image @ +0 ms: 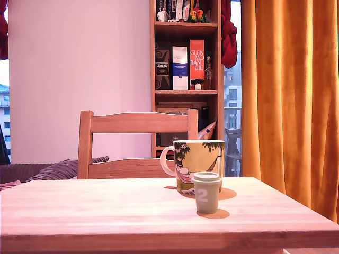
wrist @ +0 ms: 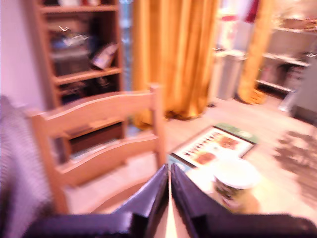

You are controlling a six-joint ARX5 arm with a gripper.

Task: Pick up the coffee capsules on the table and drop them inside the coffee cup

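Standing upright on the table (image: 79,211), sage green capsule (image: 207,192) before coffee cup (image: 198,164), contents unseen, claw (wrist: 170,184) fully closed, empty.

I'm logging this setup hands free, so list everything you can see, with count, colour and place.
coffee capsule: one seen, sage green, marked 2, on the table just in front of the mug.
coffee cup: one, yellow-green cartoon print, white handle, table centre-right in the exterior view.
table: one, pale wood.
chair: one, wooden, behind the table.
bookshelf: one, brown, holding boxes and bottles.
curtain: orange, the exterior view's right.
gripper: one, black, fingers together, wrist view only.
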